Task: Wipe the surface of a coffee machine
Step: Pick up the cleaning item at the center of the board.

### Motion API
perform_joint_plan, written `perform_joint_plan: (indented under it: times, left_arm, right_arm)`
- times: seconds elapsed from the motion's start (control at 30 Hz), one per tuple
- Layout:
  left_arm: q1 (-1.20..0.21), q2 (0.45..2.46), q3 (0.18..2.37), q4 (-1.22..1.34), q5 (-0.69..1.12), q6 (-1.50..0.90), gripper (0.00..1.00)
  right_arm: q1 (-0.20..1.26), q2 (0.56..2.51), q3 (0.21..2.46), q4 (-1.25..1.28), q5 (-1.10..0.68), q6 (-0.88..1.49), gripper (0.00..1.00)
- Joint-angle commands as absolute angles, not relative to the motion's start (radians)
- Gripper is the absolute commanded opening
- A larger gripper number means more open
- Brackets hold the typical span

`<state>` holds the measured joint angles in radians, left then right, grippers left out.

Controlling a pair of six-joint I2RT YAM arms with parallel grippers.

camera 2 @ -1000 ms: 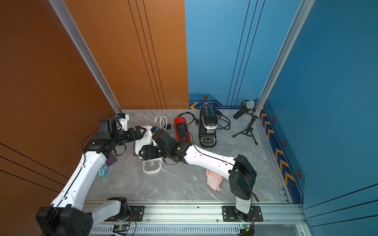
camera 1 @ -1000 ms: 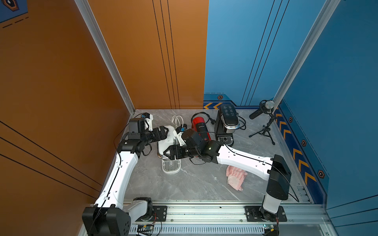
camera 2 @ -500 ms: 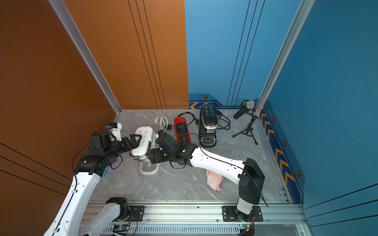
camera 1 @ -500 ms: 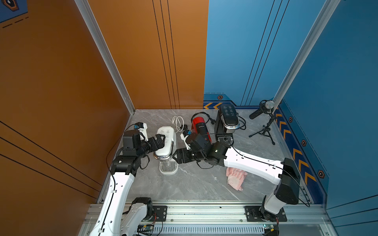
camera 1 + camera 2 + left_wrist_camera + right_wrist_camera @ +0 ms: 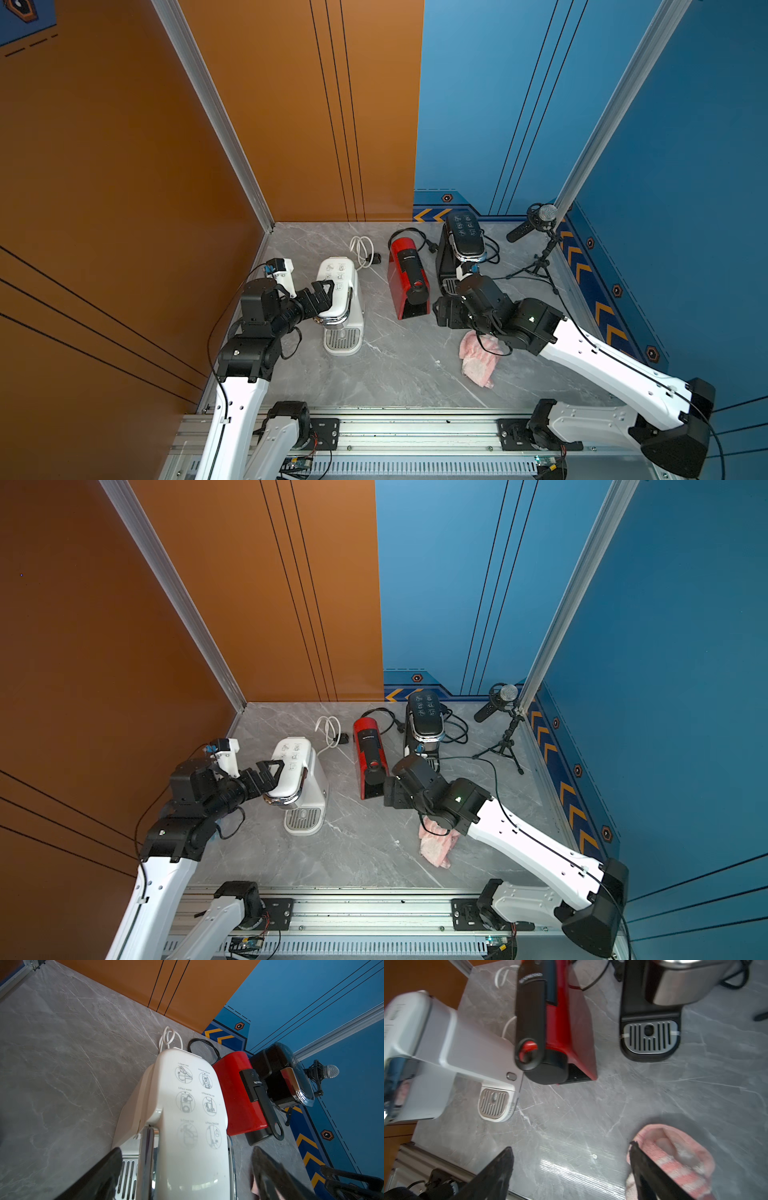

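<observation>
Three coffee machines were set upright on a grey, marble-veined tabletop (image 5: 399,365), enclosed by orange wall panels and blue wall panels, with an aluminium rail along the front edge. The white coffee machine (image 5: 338,286) was placed nearest the orange side. Its long axis was laid from the back wall towards the rail, and its drip tray (image 5: 341,341) was turned to the rail. The red coffee machine (image 5: 405,270) and the black coffee machine (image 5: 467,237) were aligned likewise.

Six numbered pictograms were printed on the white lid. "1.Open top" and "3.Pour water" could be read; the others were faint. The red machine was marked "Nespresso", only partly legible.

The left gripper (image 5: 328,297) was spread wide astride the white machine's head. The right gripper (image 5: 570,1148) was opened wide over bare tabletop, with nothing held, just beside the pink cloth (image 5: 478,365).
</observation>
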<state>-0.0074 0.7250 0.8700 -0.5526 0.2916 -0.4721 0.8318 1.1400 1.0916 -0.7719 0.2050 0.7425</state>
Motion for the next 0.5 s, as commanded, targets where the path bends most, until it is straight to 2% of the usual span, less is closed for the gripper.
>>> perform_joint_plan:
  times: [0.0,0.2,0.47]
  left_arm:
    - [-0.018,0.706,0.832,-0.583,0.345,-0.483,0.97]
    - [-0.030,0.690,0.814,-0.589,0.377,-0.459,0.97]
    - [-0.072,0.713,0.799,-0.588,0.389,-0.479,0.97]
  right_arm:
    - [0.740,1.053,0.932,-0.875,0.172,0.802,0.89]
    - [0.669,1.032,0.785,-0.862,0.111,0.813,0.91]
    - [0.651,1.220,0.710,-0.813,0.149,0.796,0.90]
